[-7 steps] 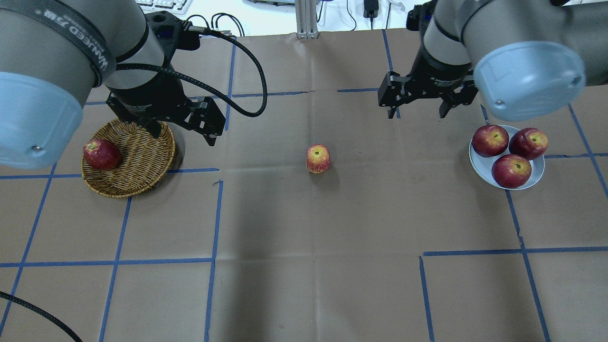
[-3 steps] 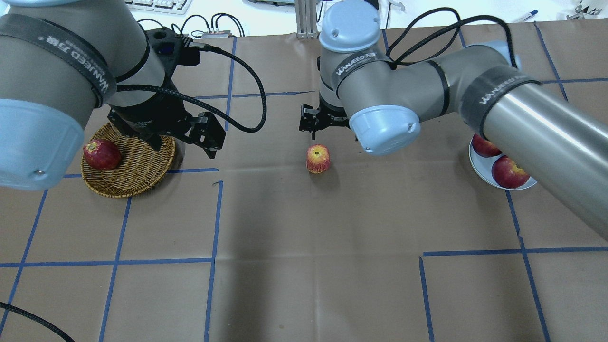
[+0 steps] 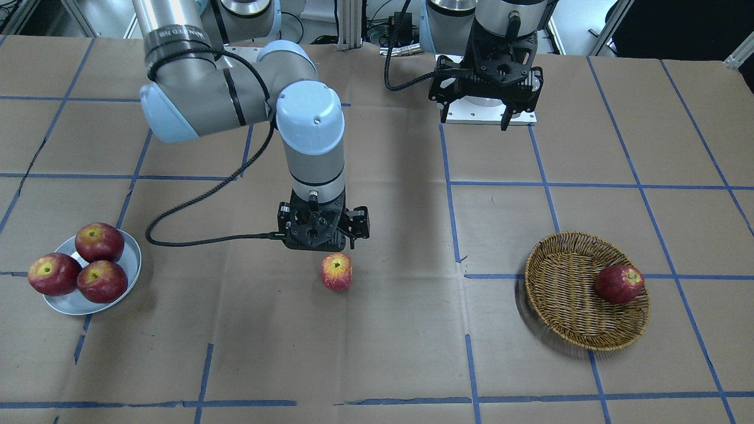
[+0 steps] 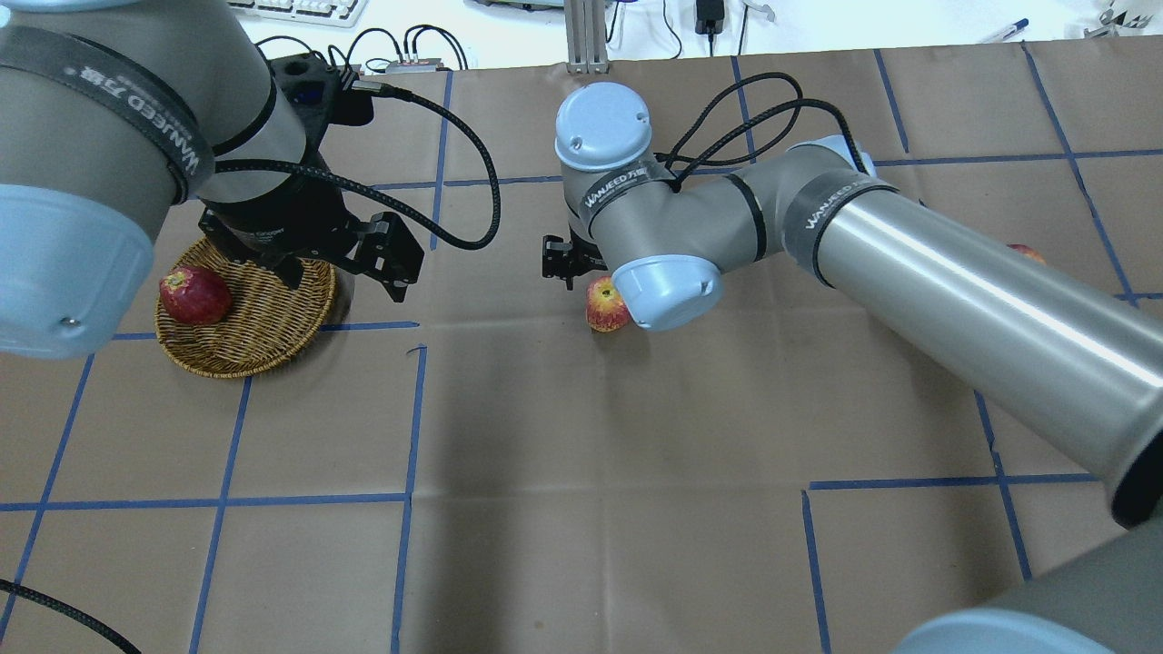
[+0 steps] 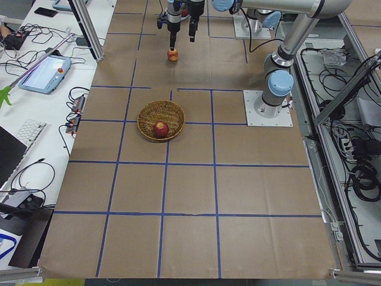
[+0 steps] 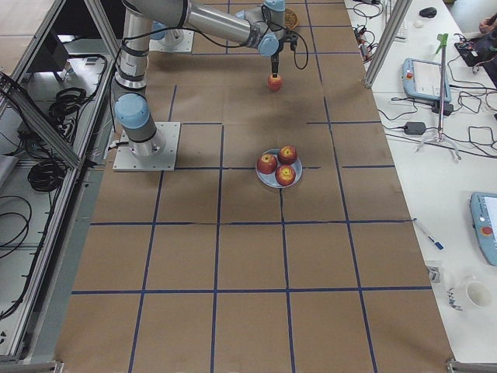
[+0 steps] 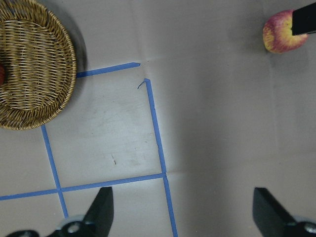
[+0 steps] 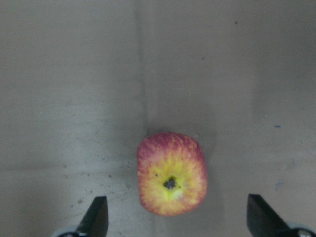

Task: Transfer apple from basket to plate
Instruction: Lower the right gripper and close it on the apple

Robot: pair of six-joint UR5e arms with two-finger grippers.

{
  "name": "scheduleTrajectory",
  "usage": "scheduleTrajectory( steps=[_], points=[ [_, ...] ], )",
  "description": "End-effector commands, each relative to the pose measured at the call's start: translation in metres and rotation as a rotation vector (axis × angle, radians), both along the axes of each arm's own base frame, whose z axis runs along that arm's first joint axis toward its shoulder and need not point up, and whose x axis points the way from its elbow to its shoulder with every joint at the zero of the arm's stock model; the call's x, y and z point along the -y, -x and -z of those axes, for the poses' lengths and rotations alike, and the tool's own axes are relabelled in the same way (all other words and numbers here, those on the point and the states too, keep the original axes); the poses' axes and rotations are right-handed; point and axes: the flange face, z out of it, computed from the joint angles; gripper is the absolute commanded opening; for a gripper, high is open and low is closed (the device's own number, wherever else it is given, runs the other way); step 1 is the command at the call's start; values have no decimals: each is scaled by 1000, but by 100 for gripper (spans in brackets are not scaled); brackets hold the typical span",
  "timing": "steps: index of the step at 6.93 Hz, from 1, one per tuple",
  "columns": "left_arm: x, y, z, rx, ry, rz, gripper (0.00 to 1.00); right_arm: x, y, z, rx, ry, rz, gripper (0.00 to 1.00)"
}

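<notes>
The apple [image 3: 337,272] stands on the table [image 3: 377,353], well apart from plate [image 3: 70,304] and basket [image 3: 565,282] to either side. The right gripper [image 3: 323,238] hovers just over the apple, jaws wide, not touching. Farther behind the apple, the left gripper [image 3: 474,121] hangs open

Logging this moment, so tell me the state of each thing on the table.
apple: upright on table, ungrasped.
right gripper: open, above apple.
left gripper: open, empty.
basket: holds one dark red apple.
plate: holds three red apples.
</notes>
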Motion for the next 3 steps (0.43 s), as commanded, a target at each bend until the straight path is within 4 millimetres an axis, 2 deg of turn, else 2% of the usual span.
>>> scheduleTrajectory(
  steps=[1, 3],
  points=[
    [1, -2, 0, 0, -1, -2, 99, 7, -8, 43, -17, 6, -19, 100],
    [1, -4, 1, 0, -3, 1, 99, 12, 0, 48, -43, 7, -14, 98]
  ],
)
